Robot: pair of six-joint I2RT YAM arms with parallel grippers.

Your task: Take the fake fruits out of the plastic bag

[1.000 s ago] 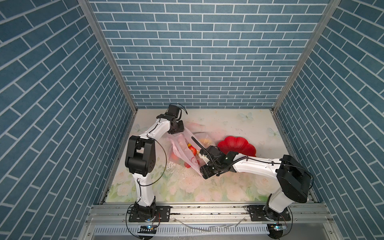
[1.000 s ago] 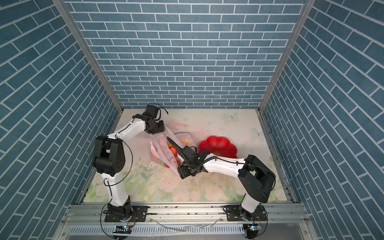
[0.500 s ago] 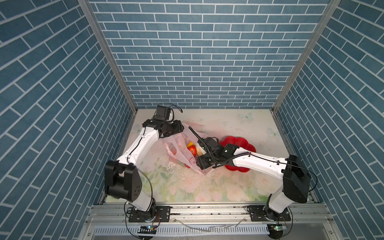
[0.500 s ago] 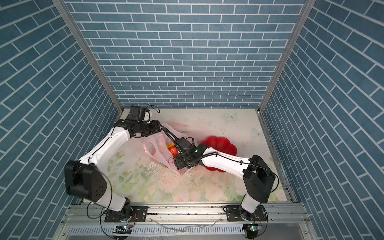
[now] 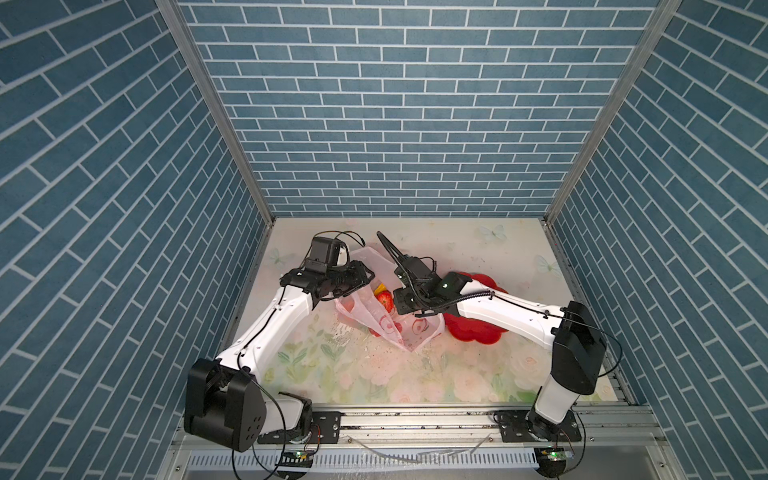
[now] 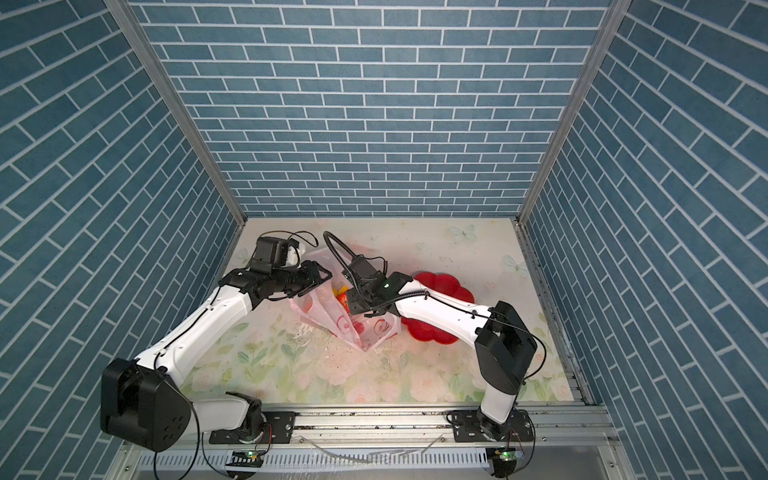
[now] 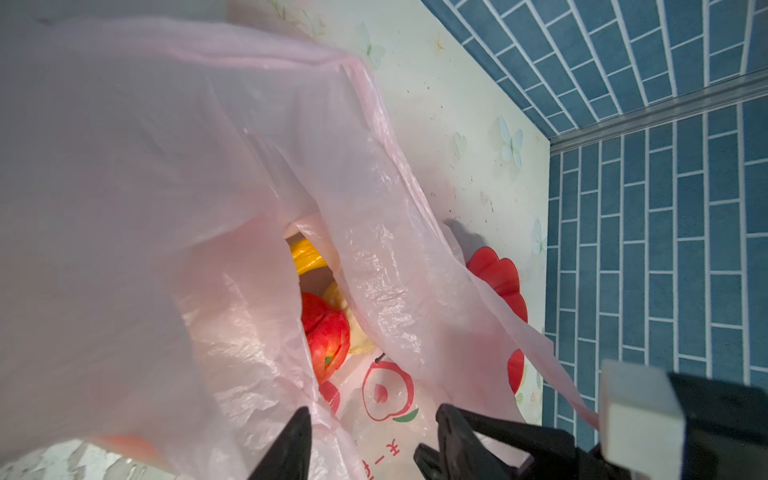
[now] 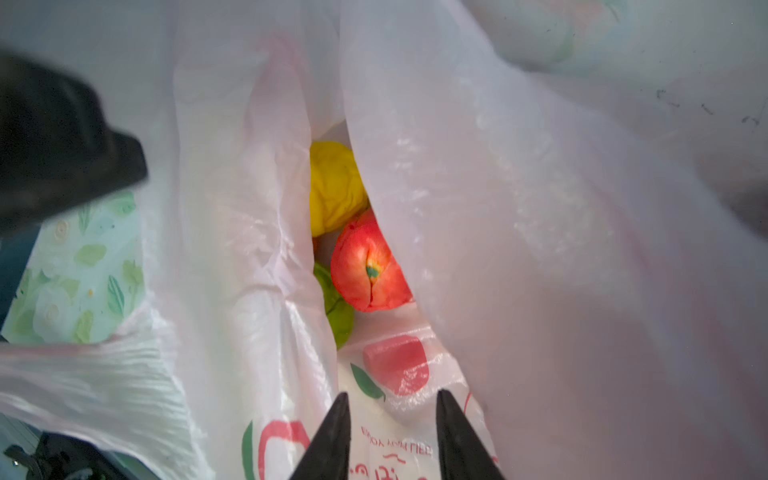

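Observation:
The pink plastic bag lies crumpled mid-table with its mouth gaping. Inside show a red fruit, a yellow fruit, a green fruit and a yellow banana. My left gripper stands open at the bag's back-left rim, with loose film lying between its fingers. My right gripper is open too, its tips narrowly apart over the printed bag wall, pointing at the red fruit. Other fruits are hidden by plastic.
A red flower-shaped dish sits right of the bag, partly under my right forearm. Floral tablecloth stretches toward the front rail. Blue brick walls close in the left, right and back sides.
My left arm has swung its elbow out and down, and its gripper came forward to the bag's rim. The right gripper pushed further toward the bag mouth and its jaws narrowed.

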